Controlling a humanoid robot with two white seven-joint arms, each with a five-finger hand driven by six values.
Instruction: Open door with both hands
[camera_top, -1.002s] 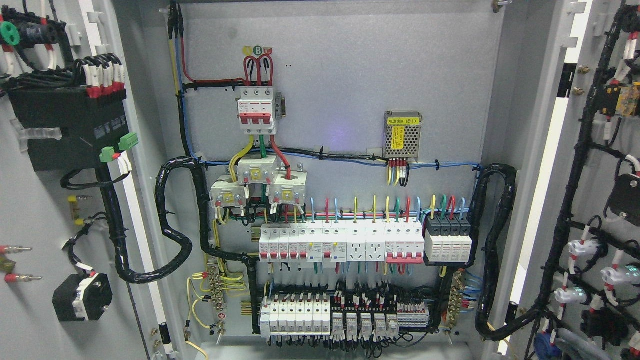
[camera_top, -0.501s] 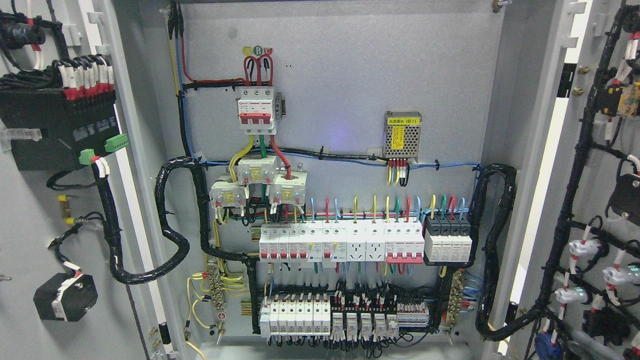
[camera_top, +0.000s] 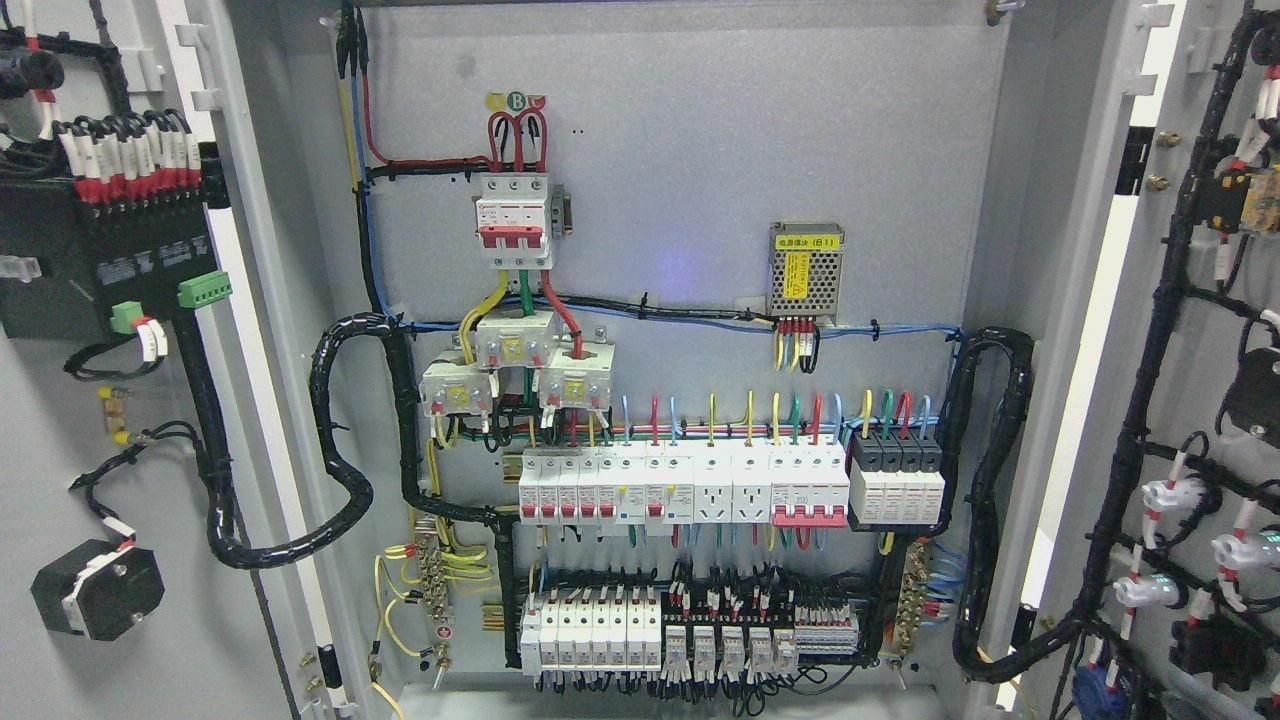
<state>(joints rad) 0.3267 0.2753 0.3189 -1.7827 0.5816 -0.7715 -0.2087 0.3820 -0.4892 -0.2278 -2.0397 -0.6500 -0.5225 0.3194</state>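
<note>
An electrical cabinet stands open in front of me. Its left door (camera_top: 60, 450) is swung out at the picture's left, showing its grey inner face with a black module (camera_top: 100, 270) and a black round part (camera_top: 95, 590) wired to it. The right door (camera_top: 1215, 420) is swung out at the right, its inner face carrying black cable looms and white lamp backs (camera_top: 1170, 500). Between them the back panel (camera_top: 700, 150) holds rows of breakers (camera_top: 680, 485). Neither of my hands nor arms shows anywhere in the head view.
A thick black cable loom (camera_top: 340, 440) loops from the left door into the cabinet, and another (camera_top: 990, 500) runs to the right door. A small metal power supply (camera_top: 805, 270) and a red-white main breaker (camera_top: 513, 220) sit on the back panel.
The left door has swung further outward, its module and round part sliding left in the picture. The right door has shifted very slightly right.
</note>
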